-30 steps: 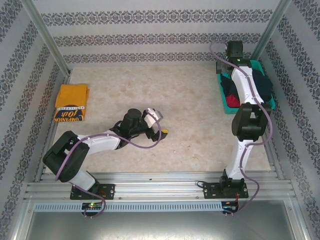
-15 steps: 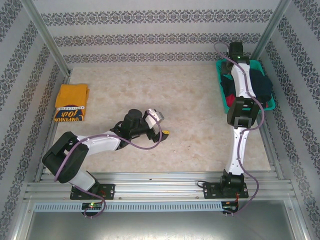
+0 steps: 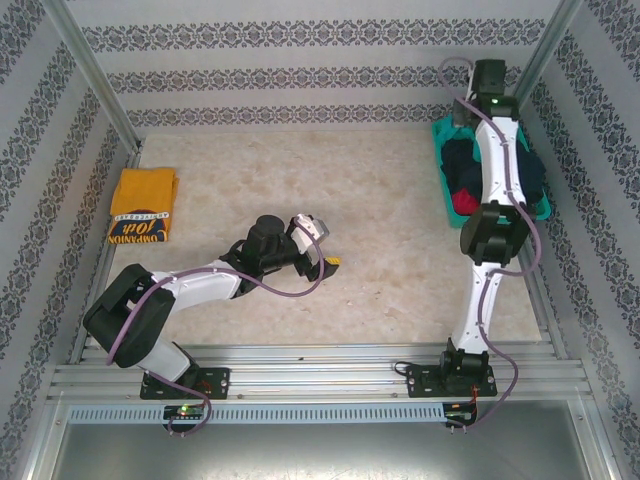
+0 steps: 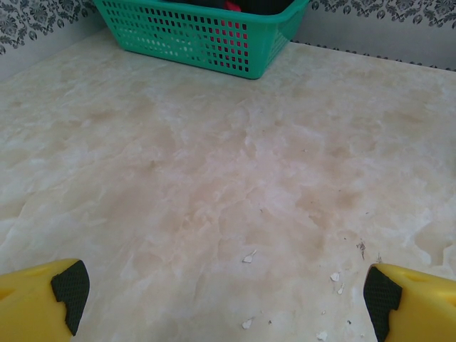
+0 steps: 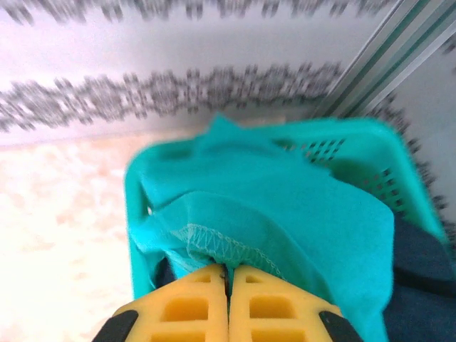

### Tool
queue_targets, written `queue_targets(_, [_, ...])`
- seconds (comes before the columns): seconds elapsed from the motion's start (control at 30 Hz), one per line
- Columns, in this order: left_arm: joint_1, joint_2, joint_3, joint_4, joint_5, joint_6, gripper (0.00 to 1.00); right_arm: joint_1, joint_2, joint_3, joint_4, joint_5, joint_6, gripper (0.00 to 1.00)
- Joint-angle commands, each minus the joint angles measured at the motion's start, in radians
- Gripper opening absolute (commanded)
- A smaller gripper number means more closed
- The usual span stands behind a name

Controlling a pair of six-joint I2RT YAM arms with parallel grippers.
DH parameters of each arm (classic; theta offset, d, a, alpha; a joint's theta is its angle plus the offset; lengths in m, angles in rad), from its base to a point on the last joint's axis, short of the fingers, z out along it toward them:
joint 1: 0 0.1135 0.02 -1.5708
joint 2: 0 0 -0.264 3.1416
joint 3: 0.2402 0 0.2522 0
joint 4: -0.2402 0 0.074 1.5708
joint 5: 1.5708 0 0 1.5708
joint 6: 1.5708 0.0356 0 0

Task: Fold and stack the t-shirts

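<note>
Teal t-shirt (image 5: 285, 214), heaped in the far-right basket (image 5: 356, 135), just got pinched at its hem as right gripper (image 5: 228, 274) snapped closed on it, so the pick is underway; left gripper (image 4: 222, 292) idles wide apart over the table (image 4: 235, 164).

A lab-type robot test cell is indicated by a marble-look worktop (image 3: 380, 200) hemmed in by slotted aluminium rails (image 3: 320, 375), by flat panel walls (image 3: 320, 70) papered in damask stripes like a stage set, and by a left arm (image 3: 190, 285) and right arm (image 3: 480, 300) bolted to the front rails with cables exposed.
</note>
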Motion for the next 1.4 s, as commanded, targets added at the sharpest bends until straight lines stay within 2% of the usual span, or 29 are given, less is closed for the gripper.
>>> queue_targets(0.0, [-0.017,0.003,0.023,0.044,0.005,-0.031,1.00,0.022,-0.166,0.000,0.082,-0.019,-0.004,0.00])
queue_targets(0.27, [-0.016,-0.009,-0.007,0.125,-0.027,-0.090,1.00,0.112,-0.335,-0.007,0.134,-0.098,-0.069,0.00])
queue_targets(0.57, [-0.016,-0.027,-0.014,0.123,-0.101,-0.133,1.00,0.296,-0.469,-0.052,0.176,-0.175,-0.113,0.00])
queue_targets(0.73, [-0.015,-0.019,-0.009,0.127,-0.110,-0.160,1.00,0.391,-0.469,-0.051,0.161,-0.277,-0.073,0.00])
queue_targets(0.93, [-0.015,-0.044,-0.058,0.177,-0.175,-0.203,1.00,0.466,-0.432,-0.002,0.185,-0.405,-0.011,0.00])
queue_targets(1.1, [-0.012,-0.074,-0.097,0.192,-0.212,-0.225,1.00,0.467,-0.357,0.100,0.187,-0.606,0.082,0.00])
queue_targets(1.27, [-0.011,-0.099,-0.125,0.208,-0.238,-0.231,1.00,0.458,-0.316,0.086,0.133,-0.744,0.104,0.00])
queue_targets(1.3, [-0.011,-0.102,-0.131,0.216,-0.241,-0.233,1.00,0.456,-0.313,0.061,0.123,-0.756,0.123,0.13])
queue_targets(1.33, [-0.011,-0.105,-0.133,0.218,-0.244,-0.237,1.00,0.454,-0.312,0.034,0.118,-0.772,0.139,0.34])
queue_targets(1.37, [-0.011,-0.107,-0.133,0.218,-0.244,-0.242,1.00,0.451,-0.314,0.011,0.120,-0.792,0.142,0.51])
